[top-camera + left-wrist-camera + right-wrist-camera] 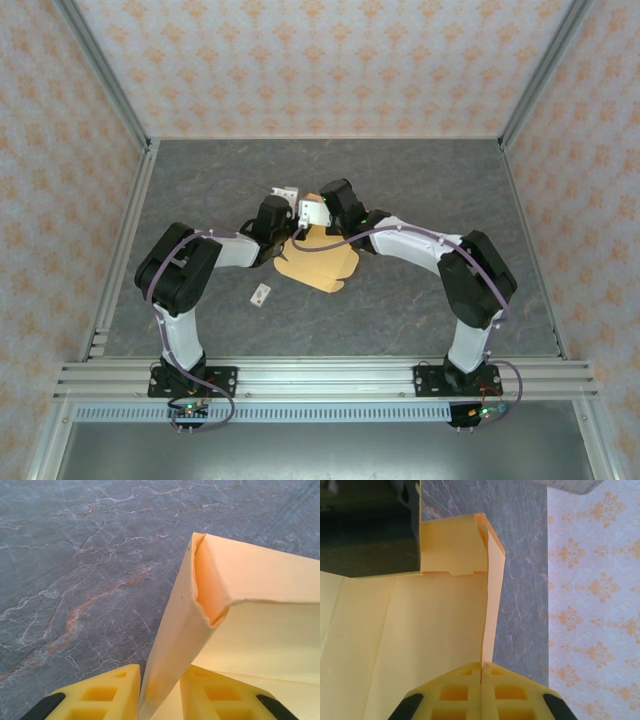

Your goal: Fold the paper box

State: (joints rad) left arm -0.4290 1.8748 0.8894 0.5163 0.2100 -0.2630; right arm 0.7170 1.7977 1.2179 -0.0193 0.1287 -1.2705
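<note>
Left arm (185,270): rises from its base at the near rail, elbow bent high, forearm reaching inward toward the middle of the table.
Right arm (470,275): a mirrored pose, with the elbow up and the forearm angled inward; the two wrists almost meet.
Left gripper (160,672): its yellow fingers (107,695) sit one on each side of an upright panel and are part open, not pinching it.
Right gripper (481,667): its fingers (455,690) are brought together on a thin side flap seen edge-on, which runs straight out from between the tips.
The paper box (322,262): light orange-tan card, partly folded. Its flat base lies on the table just nearer than both sets of fingers. In the left wrist view, a folded corner (210,595) stands beyond the fingertips. In the right wrist view, the broad sheet (435,625) spreads to the left of the fingers, with a raised end wall ahead of them.
White tag (261,294): lies flat, apart from the box, on the near side of the left gripper (291,238).
Small white piece (284,193): just beyond the grippers, on the far side.
Table (420,190): dark grey and stone-veined, with faint rust-coloured streaks showing in the left wrist view.
Walls (330,60): pale paper with orange floral motifs on three sides.
Frame rail (320,378): a silver aluminium profile along the near edge, carrying both bases.
</note>
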